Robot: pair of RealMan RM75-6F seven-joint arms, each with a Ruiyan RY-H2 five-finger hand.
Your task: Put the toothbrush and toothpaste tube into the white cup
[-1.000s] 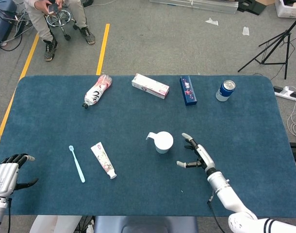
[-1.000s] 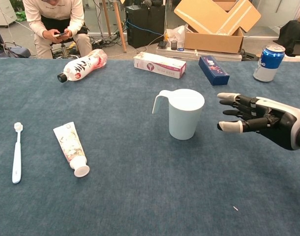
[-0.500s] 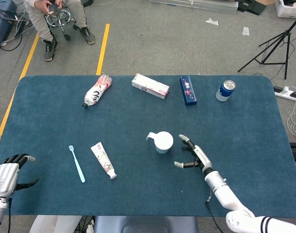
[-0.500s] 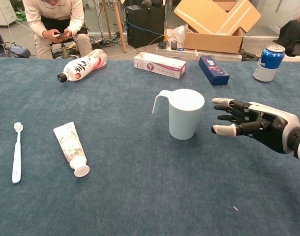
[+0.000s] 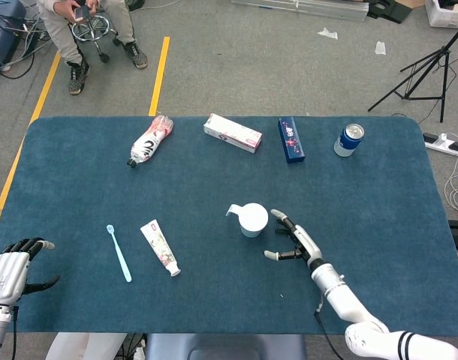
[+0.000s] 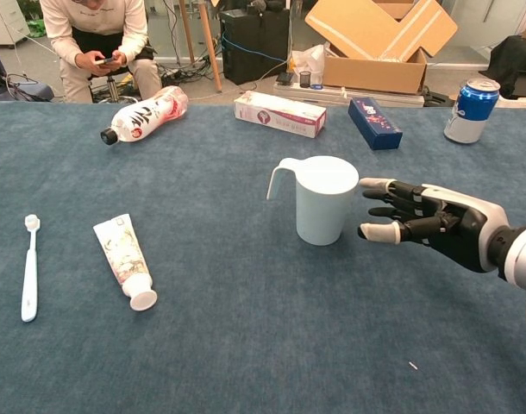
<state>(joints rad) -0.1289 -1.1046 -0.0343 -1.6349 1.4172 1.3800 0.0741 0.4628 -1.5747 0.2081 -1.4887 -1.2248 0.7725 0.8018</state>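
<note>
Blue felt-like cloth covers the table (image 5: 79, 165), which stands on grey carpet with a yellow floor line (image 5: 158, 71) beyond the far edge. White cup (image 6: 323, 210) upright near centre, handle to the left. Right hand (image 6: 427, 222) just beside the cup's right side, fingers spread toward it, holding nothing; no clear contact. Left hand (image 5: 10, 268) at the near left corner, fingers apart, empty. Toothbrush (image 6: 28, 267) and toothpaste tube (image 6: 125, 260) lie flat, side by side, well left of the cup. Far edge: plastic bottle (image 6: 144, 115) on its side, white box (image 6: 279, 114), dark blue box (image 6: 374, 123), blue can (image 6: 469, 109). Seated person (image 6: 92, 39) behind, with phone.
</note>
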